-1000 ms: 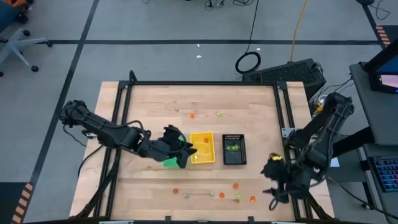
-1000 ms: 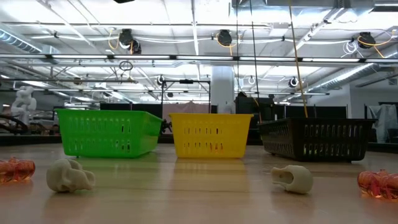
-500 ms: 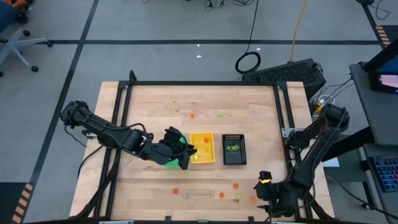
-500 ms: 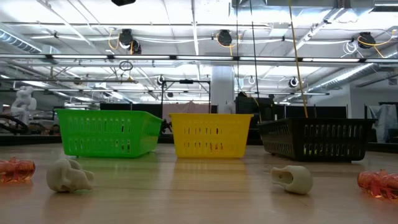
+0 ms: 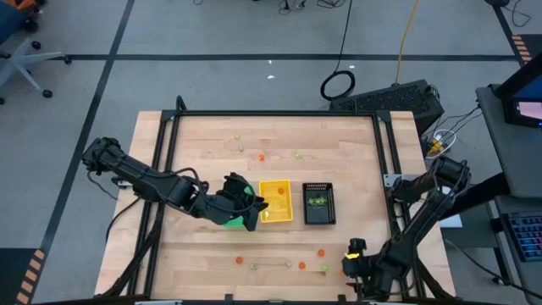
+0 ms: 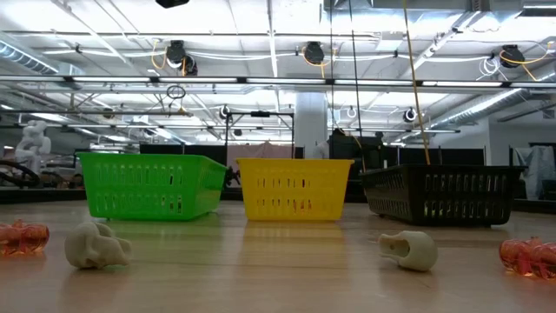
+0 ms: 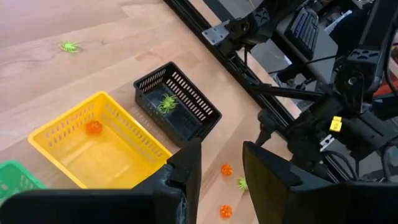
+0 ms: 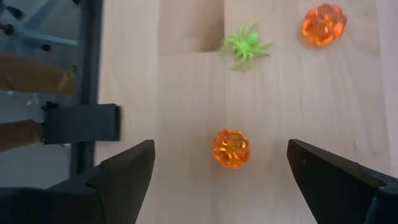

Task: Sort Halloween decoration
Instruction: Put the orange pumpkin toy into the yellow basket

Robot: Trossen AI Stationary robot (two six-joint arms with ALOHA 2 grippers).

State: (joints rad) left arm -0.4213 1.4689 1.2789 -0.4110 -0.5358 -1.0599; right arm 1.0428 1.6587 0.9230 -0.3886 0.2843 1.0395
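My right gripper [image 8: 221, 147] is open wide above the table's near right corner [image 5: 354, 264]. An orange pumpkin trinket [image 8: 231, 148] lies on the wood between its fingers, untouched. A green spider [image 8: 245, 47] and a second orange pumpkin [image 8: 323, 23] lie farther off. My left gripper [image 7: 222, 149] hovers mostly closed over the seam between the green tray [image 5: 233, 222] and the yellow tray [image 5: 276, 201]. The yellow tray holds one orange pumpkin [image 7: 93, 127]. A green spider [image 7: 166, 102] lies in the black tray [image 5: 319, 203]. Two whitish skulls [image 6: 95, 245] [image 6: 408, 249] rest near the table's near edge.
More trinkets lie loose near the far edge: a yellow-green one [image 5: 238, 137], an orange one [image 5: 261, 157] and a green one [image 5: 297, 155]. Others dot the near strip [image 5: 240, 260] [image 5: 323, 252]. A black metal frame [image 5: 385, 152] runs along the table's sides.
My right gripper has swung toward the table's near edge and a little to the left, ending over the orange pumpkin by the near right corner. The left arm and the trays have stayed put.
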